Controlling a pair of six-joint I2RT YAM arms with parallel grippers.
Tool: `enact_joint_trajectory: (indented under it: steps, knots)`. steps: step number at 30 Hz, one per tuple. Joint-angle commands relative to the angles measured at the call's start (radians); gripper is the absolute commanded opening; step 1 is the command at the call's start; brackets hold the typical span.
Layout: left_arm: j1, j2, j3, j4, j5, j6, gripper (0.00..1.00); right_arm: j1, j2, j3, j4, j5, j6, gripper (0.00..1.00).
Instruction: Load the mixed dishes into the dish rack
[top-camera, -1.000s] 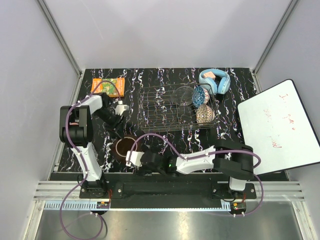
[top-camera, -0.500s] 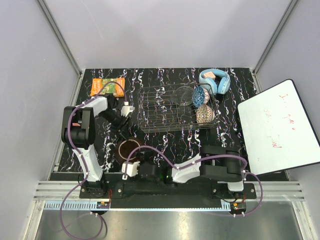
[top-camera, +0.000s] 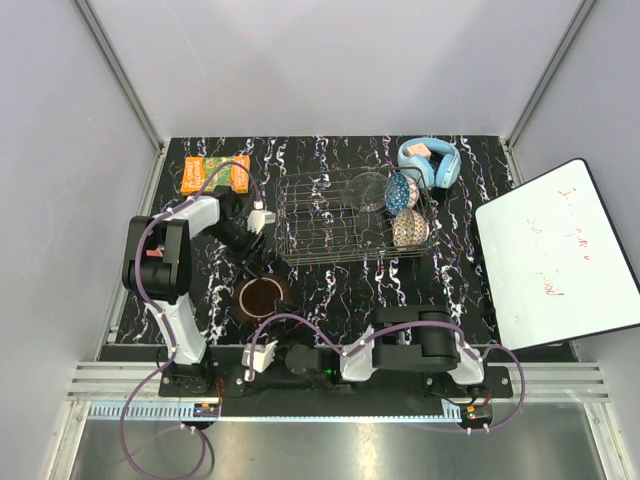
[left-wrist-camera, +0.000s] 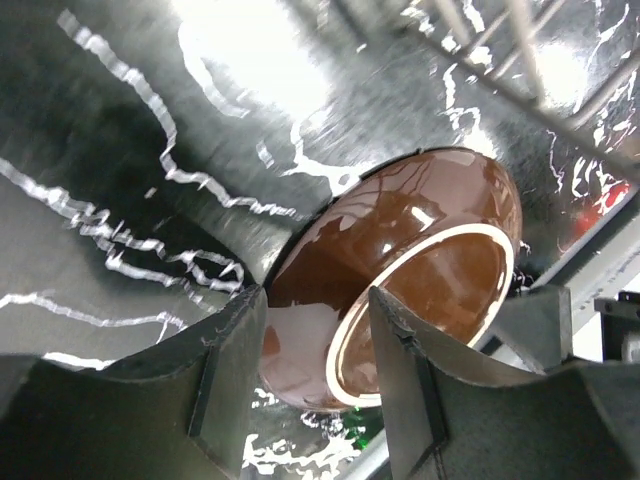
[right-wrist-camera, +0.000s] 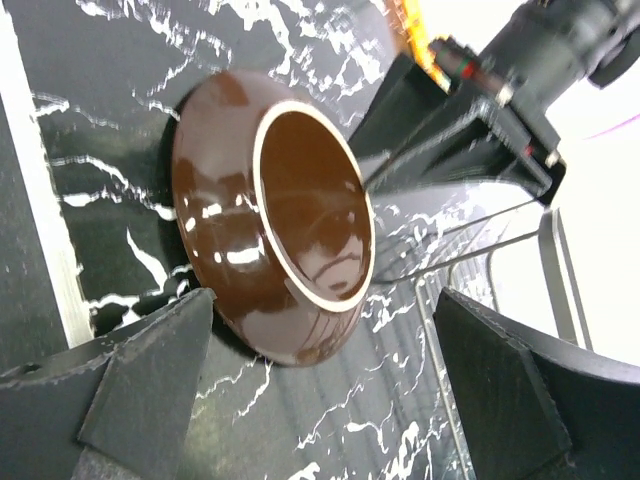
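The glossy red-brown plate (top-camera: 262, 297) lies upside down on the black marbled table in front of the dish rack's (top-camera: 300, 215) left corner. It also shows in the left wrist view (left-wrist-camera: 420, 250) and the right wrist view (right-wrist-camera: 250, 230). My left gripper (top-camera: 256, 219) is open and empty, beside the rack's left edge and above the plate (left-wrist-camera: 315, 300). My right gripper (top-camera: 262, 355) is wide open and empty, low at the near edge, short of the plate (right-wrist-camera: 322, 300). The rack holds the clear glass bowl (top-camera: 368, 190), blue patterned bowl (top-camera: 402, 188) and beige patterned bowl (top-camera: 408, 229). The stemmed glass and pink cup are out of view.
The orange-green book (top-camera: 215, 172) lies at the back left. The light blue headphones (top-camera: 430, 160) lie behind the rack's right end. A whiteboard (top-camera: 555, 255) lies off the table's right side. The left arm (right-wrist-camera: 480, 100) hangs beyond the plate in the right wrist view.
My right arm has turned its gripper but stays close to the plate. My left gripper has moved right, up to the rack's left edge. The plate stays on the table.
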Motion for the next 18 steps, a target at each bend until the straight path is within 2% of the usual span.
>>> enact_joint_trajectory:
  steps: [1,10,14,18]
  knots:
    - [-0.068,-0.013,-0.065,-0.022,0.039,-0.014,0.50,-0.019,0.106,0.009,0.071,0.087,-0.121,1.00]
    - [-0.091,0.007,-0.068,-0.049,0.031,0.024,0.50,-0.021,0.165,0.039,0.213,0.130,-0.210,1.00]
    - [-0.091,0.015,-0.069,-0.052,0.033,0.037,0.49,-0.031,0.239,0.082,0.372,0.150,-0.331,1.00]
    - [-0.091,0.019,-0.069,-0.063,0.036,0.049,0.49,-0.038,0.317,0.144,0.482,0.182,-0.431,0.88]
